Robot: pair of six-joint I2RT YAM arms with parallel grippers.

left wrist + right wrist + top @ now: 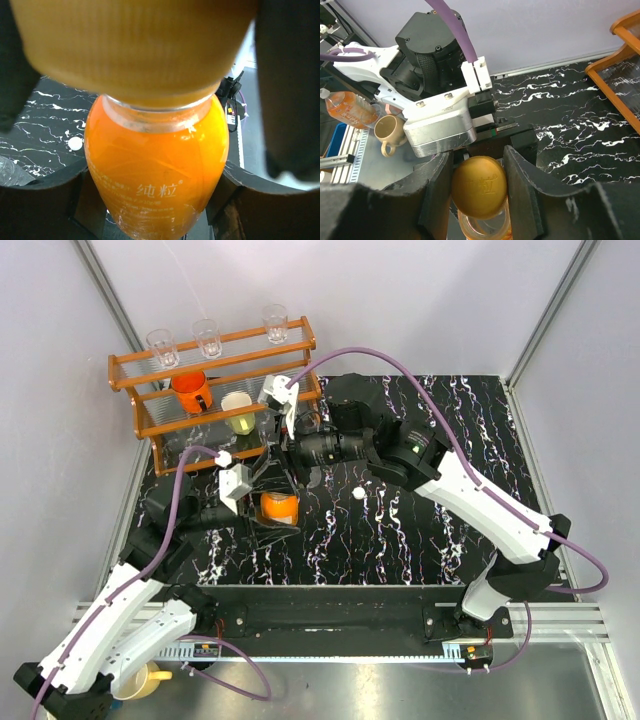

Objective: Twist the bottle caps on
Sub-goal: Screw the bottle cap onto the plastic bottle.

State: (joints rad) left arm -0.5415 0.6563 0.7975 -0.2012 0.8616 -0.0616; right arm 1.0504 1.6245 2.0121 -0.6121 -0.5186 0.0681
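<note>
- A black table (420,530) veined with white fills the workspace, with pale walls on three sides; both arms are bolted at its near edge.
- Nearest, beside the left arm's base and off the marble, stands a beige mug (145,680).
- The left gripper (272,512) is clamped on the body of the orange bottle (155,170). Its two black fingers press the bottle's lower sides and hold it upright.
- Directly above that grip, the orange cap (479,186) is held off the bottle's open neck.
- The right gripper (478,167) comes in over the top of the bottle, a finger against each side of the orange cap, closed on it.
- To the right of both grippers, apart from them, a small white cap (358,494) lies on the marble.
- At the lower left edge of the left wrist view a bit of crinkled clear plastic shows, possibly the clear bottle; the view is too poor to say.
- Beyond the grippers, at the far left of the table, stands a wooden rack (125,375).
- It holds an orange mug (190,390) and a pale cup (238,412), and three clear glasses (207,337) stand along its top.
</note>
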